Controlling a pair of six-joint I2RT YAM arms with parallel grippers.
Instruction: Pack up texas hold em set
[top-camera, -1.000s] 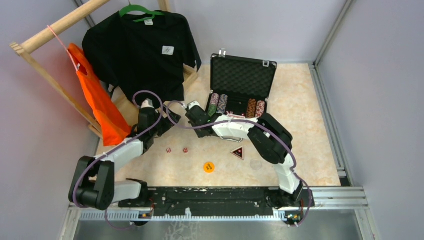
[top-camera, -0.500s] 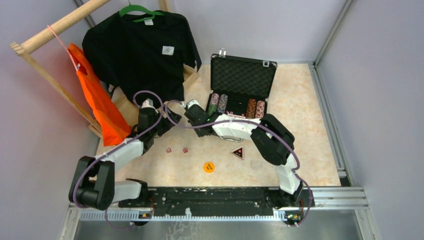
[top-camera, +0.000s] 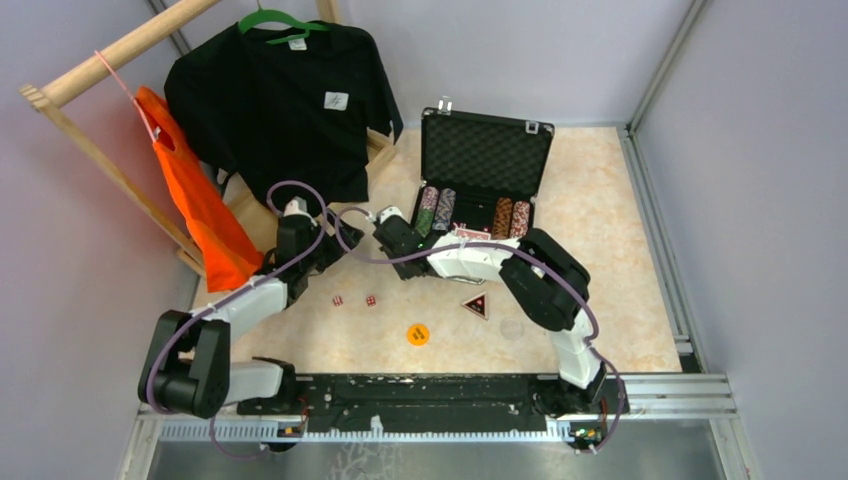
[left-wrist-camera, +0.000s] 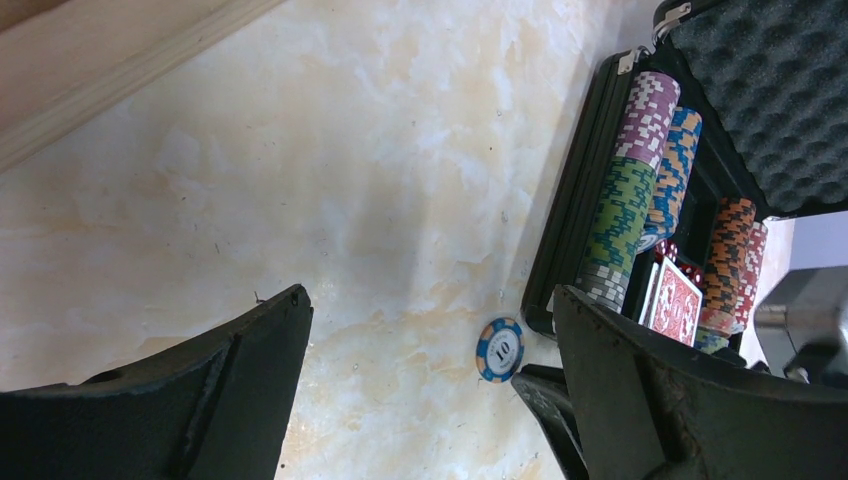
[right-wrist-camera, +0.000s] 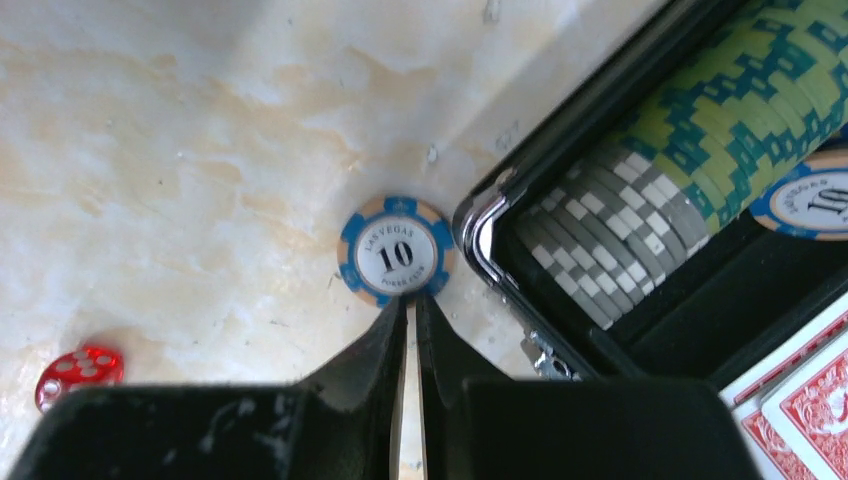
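The left gripper (left-wrist-camera: 430, 300) hangs left of the case (top-camera: 487, 150), jaws wide apart and empty. Two red dice (top-camera: 338, 300) lie loose mid-worktop. A blue chip (right-wrist-camera: 397, 252) lies flat just outside the case's near-left corner, and the right gripper (right-wrist-camera: 411, 305) has its tips pressed together at the chip's edge, gripping nothing. The round token (top-camera: 418, 334) and triangular token (top-camera: 476, 306) lie toward the near edge. The case stands open at the far edge with chip rows (top-camera: 435, 208) and cards (right-wrist-camera: 800, 400) inside, so packing looks partly done.

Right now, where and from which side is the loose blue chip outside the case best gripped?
Probably by its rim, from straight above. The chip lies flat, face up, beside the case corner, so only its thin edge offers a hold. Pinch across the rim with both fingers clear of the case wall. The right tool, shut, points at its near edge.
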